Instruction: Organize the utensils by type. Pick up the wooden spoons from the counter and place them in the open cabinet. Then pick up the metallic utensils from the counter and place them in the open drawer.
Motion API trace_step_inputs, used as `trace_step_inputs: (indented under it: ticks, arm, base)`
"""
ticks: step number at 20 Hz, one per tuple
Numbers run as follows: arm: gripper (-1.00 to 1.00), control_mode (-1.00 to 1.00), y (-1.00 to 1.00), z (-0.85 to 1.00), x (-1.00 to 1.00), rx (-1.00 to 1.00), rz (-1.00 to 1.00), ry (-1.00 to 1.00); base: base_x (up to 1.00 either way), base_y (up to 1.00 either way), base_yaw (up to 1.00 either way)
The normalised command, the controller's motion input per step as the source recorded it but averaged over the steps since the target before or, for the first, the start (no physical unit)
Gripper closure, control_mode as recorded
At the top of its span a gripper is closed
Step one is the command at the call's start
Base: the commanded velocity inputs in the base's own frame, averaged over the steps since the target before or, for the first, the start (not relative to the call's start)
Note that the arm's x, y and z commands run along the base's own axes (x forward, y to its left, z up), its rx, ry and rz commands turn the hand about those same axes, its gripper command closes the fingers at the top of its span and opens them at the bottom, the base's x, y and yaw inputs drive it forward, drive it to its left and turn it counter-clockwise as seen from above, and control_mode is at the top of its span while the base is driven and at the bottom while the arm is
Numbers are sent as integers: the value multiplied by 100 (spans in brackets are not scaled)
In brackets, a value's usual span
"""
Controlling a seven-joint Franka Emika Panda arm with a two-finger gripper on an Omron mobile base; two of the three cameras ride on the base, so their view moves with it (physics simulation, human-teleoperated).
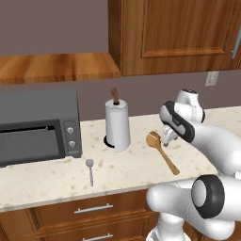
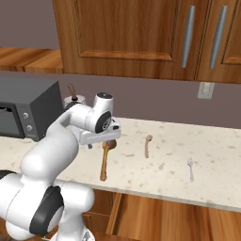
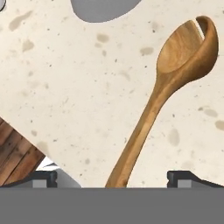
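A long wooden spoon [image 1: 162, 153] lies on the beige counter [image 1: 47, 179], its bowl toward the wall. My gripper [image 3: 113, 178] hangs open just above its handle, one fingertip [image 3: 43, 178] on each side, touching nothing. From the right the hand [image 2: 106, 136] covers this spoon's [image 2: 104, 164] bowl. A second wooden spoon [image 2: 147, 146] lies further right. A small silver spoon [image 1: 90, 168] rests left of the paper towel roll, and another small silver utensil [image 2: 190, 168] lies at the right. The open cabinet's shelf [image 1: 56, 68] is up at the left.
A white paper towel roll [image 1: 117, 124] stands to the left of the wooden spoon. A dark toaster oven [image 1: 37, 127] sits at the counter's left. Closed wall cabinets [image 2: 141, 33] hang overhead. Base drawers with silver bar handles [image 1: 93, 209] run below the counter edge.
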Motion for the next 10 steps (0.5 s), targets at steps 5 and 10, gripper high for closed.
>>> trace_step_inputs:
  ticks: [5,10]
  arm:
    - [-100,-100,0,-33,3,0,-2,2]
    - [-100,-100,0,-35,4,0,-6,2]
  base:
    - [0,0,0]
    - [0,0,0]
